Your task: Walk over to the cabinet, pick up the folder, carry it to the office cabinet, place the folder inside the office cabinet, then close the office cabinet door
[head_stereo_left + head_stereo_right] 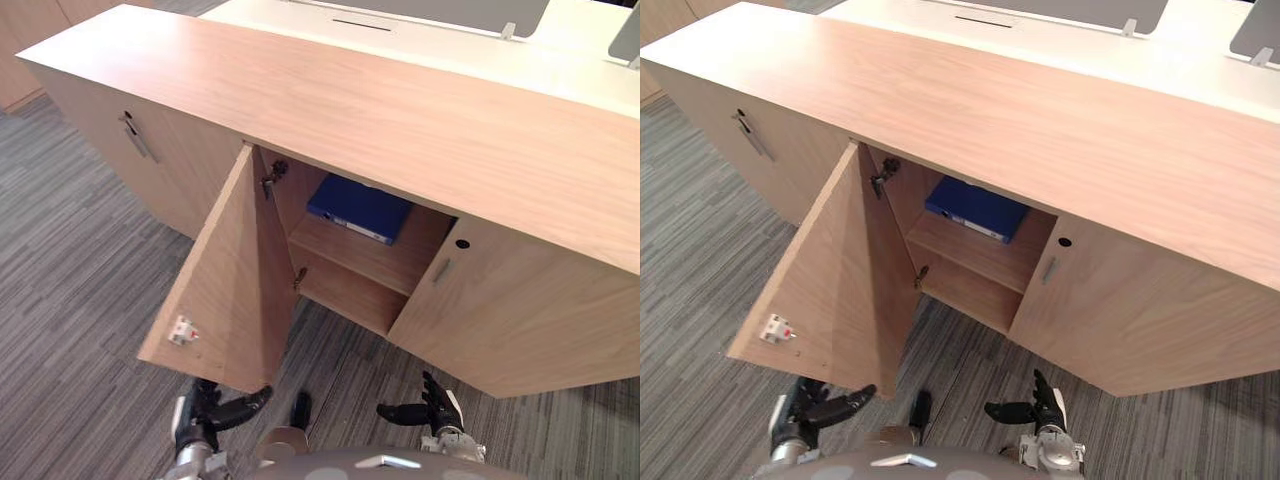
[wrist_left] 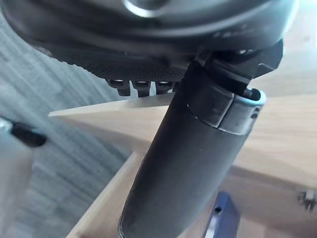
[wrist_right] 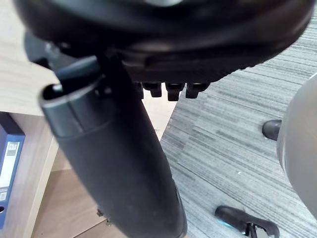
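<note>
Folder (image 1: 360, 208) lies on cabinet shelf (image 1: 350, 255); door (image 1: 225, 280) wide open; left hand (image 1: 205, 412) and right hand (image 1: 437, 408) slack-fingered, empty, probably freed for closing.

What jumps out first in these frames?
The door of the office cabinet stands wide open, with a blue folder lying on the upper shelf inside. Low in front of it, the left robot hand and right robot hand hang open and empty over the grey carpet.
</note>
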### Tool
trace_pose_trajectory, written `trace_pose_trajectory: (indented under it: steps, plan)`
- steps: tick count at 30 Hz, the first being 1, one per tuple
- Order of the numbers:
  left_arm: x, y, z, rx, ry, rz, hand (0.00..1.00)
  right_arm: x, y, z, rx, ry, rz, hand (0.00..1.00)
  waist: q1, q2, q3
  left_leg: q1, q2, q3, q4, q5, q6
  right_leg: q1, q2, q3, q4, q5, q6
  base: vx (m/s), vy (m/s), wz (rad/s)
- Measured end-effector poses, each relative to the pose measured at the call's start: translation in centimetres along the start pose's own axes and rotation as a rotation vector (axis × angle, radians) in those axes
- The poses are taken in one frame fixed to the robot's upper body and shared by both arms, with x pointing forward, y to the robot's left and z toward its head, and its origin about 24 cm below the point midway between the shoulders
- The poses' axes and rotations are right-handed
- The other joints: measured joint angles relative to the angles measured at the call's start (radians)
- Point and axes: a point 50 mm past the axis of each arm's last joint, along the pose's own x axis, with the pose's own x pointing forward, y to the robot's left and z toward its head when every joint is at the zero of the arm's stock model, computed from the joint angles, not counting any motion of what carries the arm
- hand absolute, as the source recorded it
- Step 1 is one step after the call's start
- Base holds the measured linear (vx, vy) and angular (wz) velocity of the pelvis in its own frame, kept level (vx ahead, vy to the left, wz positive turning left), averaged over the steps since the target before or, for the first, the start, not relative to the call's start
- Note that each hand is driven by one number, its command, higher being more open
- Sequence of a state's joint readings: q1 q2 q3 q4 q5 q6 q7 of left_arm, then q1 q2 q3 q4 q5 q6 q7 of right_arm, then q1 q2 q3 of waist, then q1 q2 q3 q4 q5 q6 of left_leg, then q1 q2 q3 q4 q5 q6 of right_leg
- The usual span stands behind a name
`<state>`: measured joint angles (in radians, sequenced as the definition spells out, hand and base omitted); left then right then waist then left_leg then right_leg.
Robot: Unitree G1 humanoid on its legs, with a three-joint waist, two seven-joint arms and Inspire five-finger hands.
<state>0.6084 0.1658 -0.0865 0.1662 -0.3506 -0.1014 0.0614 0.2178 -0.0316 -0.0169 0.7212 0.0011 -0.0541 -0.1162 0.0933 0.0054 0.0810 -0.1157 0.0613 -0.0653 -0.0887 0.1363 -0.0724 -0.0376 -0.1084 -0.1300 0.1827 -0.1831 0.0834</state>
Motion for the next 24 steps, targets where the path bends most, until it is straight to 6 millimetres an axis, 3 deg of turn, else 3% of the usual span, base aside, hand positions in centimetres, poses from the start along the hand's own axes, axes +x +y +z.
trace_pose_trajectory:
  steps: [4, 8, 10, 12, 15, 18, 24]
  plan:
    - [0.9, -3.0, -0.1, 0.142, 0.031, -0.23, 1.0, 0.3, 0.4, 0.8, -0.01, -0.026, 0.009, 1.0, -0.048, -0.001, 0.002, 0.003, 0.014, 0.027, 0.0, 0.0, -0.001, -0.015, 0.01, 0.03, 0.001, 0.007, -0.009, -0.02, -0.011, -0.27]
    - [3.3, -7.7, 2.3, 0.235, -0.057, -0.433, 1.0, 0.3, 0.5, 0.6, -0.017, -0.014, 0.005, 1.0, -0.09, -0.003, 0.009, 0.017, 0.025, 0.056, 0.0, 0.0, -0.002, -0.013, 0.024, 0.06, -0.012, 0.019, -0.017, -0.01, -0.007, -0.25]
    - [4.3, -10.0, 4.5, 0.284, -0.143, -0.496, 1.0, 0.4, 0.2, 0.7, -0.022, -0.015, -0.007, 1.0, -0.116, 0.003, 0.012, 0.021, 0.032, 0.071, 0.0, -0.004, -0.004, -0.012, 0.031, 0.079, -0.031, 0.032, -0.019, 0.02, -0.001, -0.26]
    - [4.7, -10.7, 5.4, 0.292, -0.177, -0.51, 1.0, 0.5, 0.1, 0.7, -0.025, -0.013, -0.009, 1.0, -0.12, 0.006, 0.013, 0.027, 0.035, 0.087, 0.0, -0.007, -0.002, -0.011, 0.037, 0.09, -0.038, 0.037, -0.022, 0.03, -0.007, -0.27]
    - [5.9, -11.7, 7.1, 0.354, -0.237, -0.497, 1.0, 0.7, -0.1, 0.9, -0.033, -0.013, -0.021, 1.0, -0.157, 0.021, 0.023, 0.046, 0.038, 0.098, 0.0, -0.014, -0.001, 0.012, 0.041, 0.102, -0.06, 0.044, -0.024, 0.04, -0.007, -0.13]
    - [6.9, -12.0, 8.0, 0.42, -0.268, -0.463, 1.0, 0.8, -0.6, 0.9, -0.041, -0.016, -0.034, 1.0, -0.164, 0.032, 0.026, 0.055, 0.043, 0.113, 0.0, -0.02, -0.003, 0.02, 0.047, 0.113, -0.075, 0.051, -0.026, 0.02, -0.007, -0.14]
    - [9.1, -11.1, 10.5, 0.498, -0.326, -0.337, 1.0, 1.2, -0.6, 1.3, -0.049, -0.006, -0.036, 1.0, -0.197, 0.037, 0.029, 0.06, 0.051, 0.143, 0.0, -0.028, -0.01, 0.021, 0.053, 0.14, -0.101, 0.07, -0.028, 0.0, 0.0, -0.15]
